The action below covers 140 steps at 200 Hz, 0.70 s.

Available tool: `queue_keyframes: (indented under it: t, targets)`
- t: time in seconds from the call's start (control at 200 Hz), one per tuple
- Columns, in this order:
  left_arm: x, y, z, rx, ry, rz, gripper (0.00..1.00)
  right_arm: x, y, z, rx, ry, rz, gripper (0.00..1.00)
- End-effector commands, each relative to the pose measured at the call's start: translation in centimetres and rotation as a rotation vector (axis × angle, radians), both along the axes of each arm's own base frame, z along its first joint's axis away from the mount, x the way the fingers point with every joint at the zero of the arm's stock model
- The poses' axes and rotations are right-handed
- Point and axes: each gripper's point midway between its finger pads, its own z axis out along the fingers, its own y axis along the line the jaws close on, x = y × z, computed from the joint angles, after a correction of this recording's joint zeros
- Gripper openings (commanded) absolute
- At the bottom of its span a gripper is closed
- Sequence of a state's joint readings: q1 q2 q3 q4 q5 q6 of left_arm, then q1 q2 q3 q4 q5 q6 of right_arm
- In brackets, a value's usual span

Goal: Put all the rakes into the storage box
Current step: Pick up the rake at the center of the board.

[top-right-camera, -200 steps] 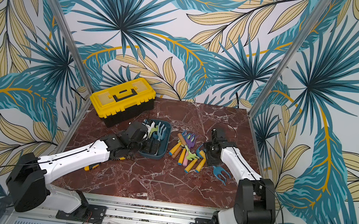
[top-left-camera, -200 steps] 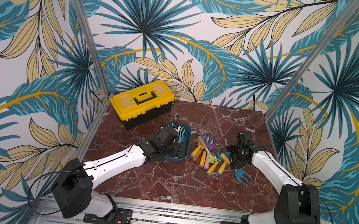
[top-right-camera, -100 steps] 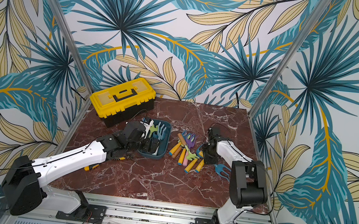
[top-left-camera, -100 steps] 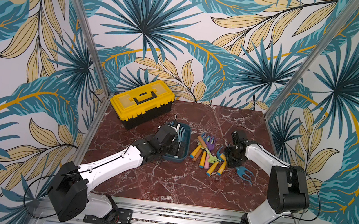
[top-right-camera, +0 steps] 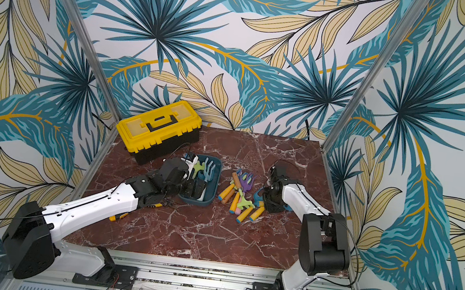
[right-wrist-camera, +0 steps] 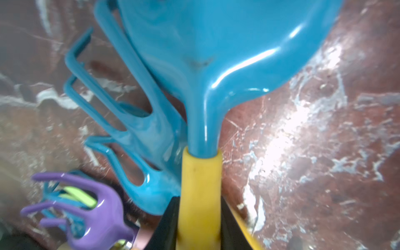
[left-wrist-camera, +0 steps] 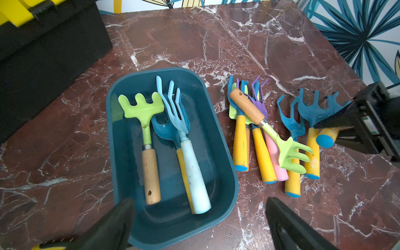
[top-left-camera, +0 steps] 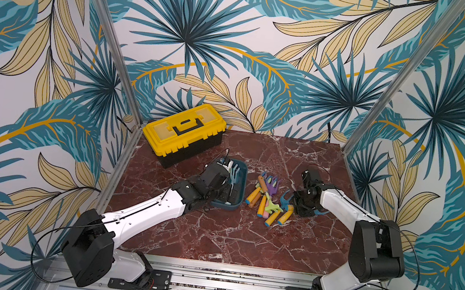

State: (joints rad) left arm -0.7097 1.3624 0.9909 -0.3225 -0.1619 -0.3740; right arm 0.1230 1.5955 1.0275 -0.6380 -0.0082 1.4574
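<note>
Right hand: we see it (right-wrist-camera: 199, 216) closed on the yellow handle of the rake (right-wrist-camera: 216, 54), with a black finger pressed against each side.
Rake: it has a blue head and a yellow handle with a blue end cap. It sits low at the right edge of the pile (top-left-camera: 267, 196). We cannot tell whether it rests on the surface (top-left-camera: 228, 236) or is lifted. It is outside the storage box (left-wrist-camera: 218, 151), with the pile between them.
Beside the rake: a blue claw (right-wrist-camera: 138, 134) with bent tines lies just next to its head, and a purple claw (right-wrist-camera: 104, 214) is near it.
Pile: these are yellow-handled tools lying close together, with a green rake (left-wrist-camera: 287, 151) on a wooden handle lying across them.
Left hand: it (left-wrist-camera: 201, 225) is spread wide and holds nothing. It hangs over the end of the storage box where the handles lie.
Storage box: this dark teal tub sits on the surface. In it we see a second green rake (left-wrist-camera: 140, 108), a pale blue fork (left-wrist-camera: 194, 173) and a darker blue tool beneath the fork.
Toolbox: the yellow-lidded black toolbox (top-left-camera: 184, 130) stands at the back left, near the storage box.
</note>
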Motion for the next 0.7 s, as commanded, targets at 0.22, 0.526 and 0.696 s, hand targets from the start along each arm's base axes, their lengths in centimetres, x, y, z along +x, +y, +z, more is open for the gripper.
queue_keyframes:
  t: [0.22, 0.526, 0.696]
  targets:
    - [1.6, 4.5, -0.9, -0.085, -0.021, 0.173, 1.00, -1.5, 1.8, 3.3, -0.044, -0.045, 0.210, 0.23]
    - [2.1, 9.7, -1.0, -0.112, -0.053, 0.359, 1.00, 1.7, 11.3, 7.7, -0.081, -0.144, 0.591, 0.24]
    - [2.2, 12.2, -1.3, -0.153, -0.040, 0.441, 1.00, 2.5, 18.1, 8.9, -0.063, -0.185, 0.792, 0.24]
